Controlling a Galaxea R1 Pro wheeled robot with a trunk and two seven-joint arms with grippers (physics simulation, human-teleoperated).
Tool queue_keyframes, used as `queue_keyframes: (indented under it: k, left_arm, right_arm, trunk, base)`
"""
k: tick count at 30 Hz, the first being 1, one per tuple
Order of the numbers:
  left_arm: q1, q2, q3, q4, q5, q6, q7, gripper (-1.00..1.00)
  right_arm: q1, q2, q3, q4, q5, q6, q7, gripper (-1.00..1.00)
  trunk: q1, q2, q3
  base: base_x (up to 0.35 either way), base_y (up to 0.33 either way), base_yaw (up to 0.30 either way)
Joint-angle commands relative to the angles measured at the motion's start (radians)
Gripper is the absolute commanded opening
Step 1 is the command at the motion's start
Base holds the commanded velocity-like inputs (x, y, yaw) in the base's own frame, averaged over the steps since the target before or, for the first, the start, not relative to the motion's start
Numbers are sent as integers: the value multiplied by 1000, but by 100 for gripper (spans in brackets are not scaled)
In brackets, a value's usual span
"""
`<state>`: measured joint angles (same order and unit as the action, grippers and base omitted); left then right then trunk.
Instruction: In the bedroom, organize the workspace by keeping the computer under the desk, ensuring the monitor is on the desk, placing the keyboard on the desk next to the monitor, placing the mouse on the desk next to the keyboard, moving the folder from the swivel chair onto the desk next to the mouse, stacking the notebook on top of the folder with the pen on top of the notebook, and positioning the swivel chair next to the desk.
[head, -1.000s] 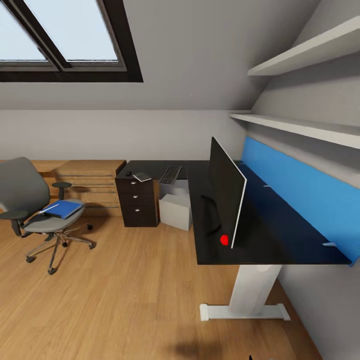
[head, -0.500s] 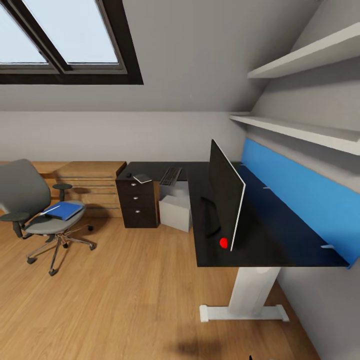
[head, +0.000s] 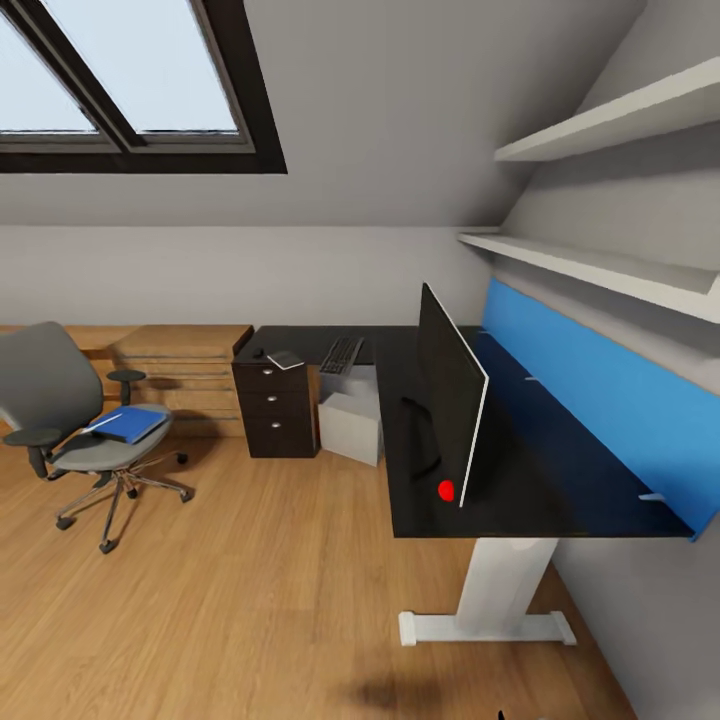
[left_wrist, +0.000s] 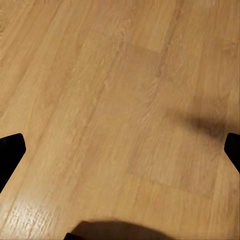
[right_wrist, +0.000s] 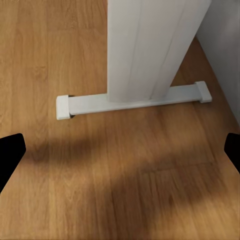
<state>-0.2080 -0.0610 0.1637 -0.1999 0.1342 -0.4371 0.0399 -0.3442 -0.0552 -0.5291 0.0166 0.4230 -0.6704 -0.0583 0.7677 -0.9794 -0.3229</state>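
The folder lies flat on the chair seat, far off to the robot's left across the floor, its long axis slanting toward the bench. The left arm looks the nearer one for it. A pale stick, likely the pen, rests across the folder.

Both arms hang low, pointing at the floor. The left end effector and the right end effector are released, fingertips wide apart and holding nothing; the right one faces the bench leg.
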Motion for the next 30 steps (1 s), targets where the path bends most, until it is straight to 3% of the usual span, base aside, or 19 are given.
queue_keyframes:
  k: [1,13,20,24,30]
  left_arm:
    - [-1,0,0,1,5,-3,0,100]
    - [-1,-1,0,1,5,-3,0,100]
    - [-1,-2,0,1,4,-3,0,100]
    - [-1,-2,0,1,3,-3,1,100]
    - [-1,-2,0,1,3,-3,2,100]
  right_arm:
    - [-1,-1,-5,2,10,-4,-6,100]
    - [-1,-11,-14,-13,5,-11,-11,100]
    - [-1,-24,-41,-145,-22,13,-12,100]
    - [-1,-24,-56,-343,-73,151,-12,100]
    - [-1,-23,-59,-630,-141,473,-4,100]
  trunk:
    - [-4,6,2]
    - [-50,90,40]
    - [-77,139,62]
    - [-92,167,74]
    - [-115,209,93]
  base:
    - [0,0,0]
    - [0,0,0]
    - [0,0,0]
    - [0,0,0]
    - [0,0,0]
